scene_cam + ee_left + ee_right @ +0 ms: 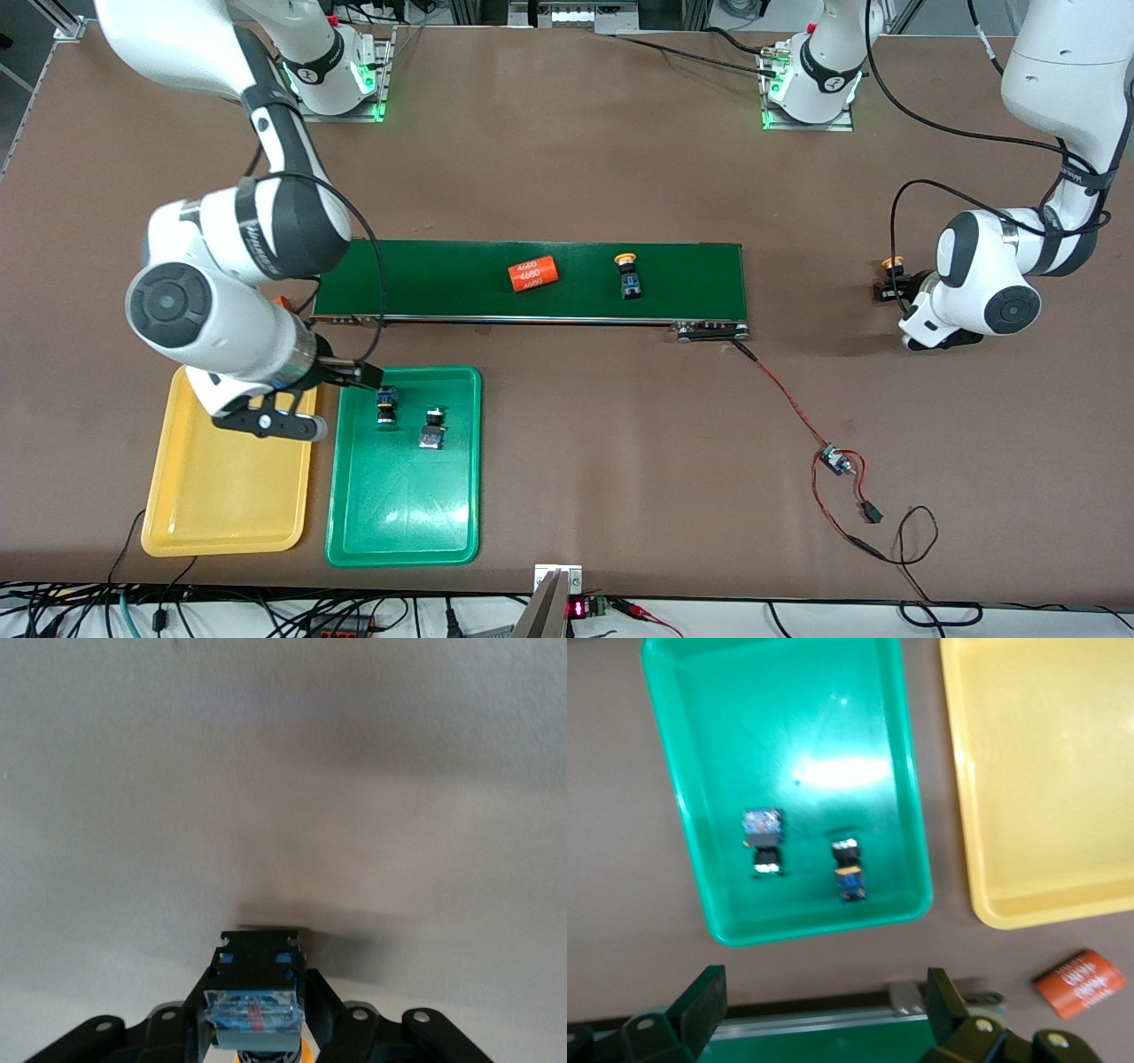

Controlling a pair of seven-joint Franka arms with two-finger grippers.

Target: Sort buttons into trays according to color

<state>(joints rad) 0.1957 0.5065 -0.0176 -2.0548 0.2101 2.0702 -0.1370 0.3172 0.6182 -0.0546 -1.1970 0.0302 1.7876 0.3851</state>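
Observation:
My left gripper (889, 288) is low over the bare table at the left arm's end, shut on a yellow-capped button (255, 992); its fingers (323, 1010) press the black-and-blue body. Another yellow-capped button (629, 276) lies on the belt. Two buttons (386, 406) (432, 428) lie in the green tray (403, 523), also seen in the right wrist view as buttons (764, 843) (849, 870). The yellow tray (221, 496) beside it holds nothing. My right gripper (824, 1001) hangs open and empty over the belt's edge by the trays.
The dark-green conveyor belt (532, 306) crosses the middle of the table and carries an orange "4680" cylinder (532, 275). A second orange cylinder (1081, 983) lies by the belt's end near the yellow tray. Red wires and a small board (837, 461) lie toward the left arm's end.

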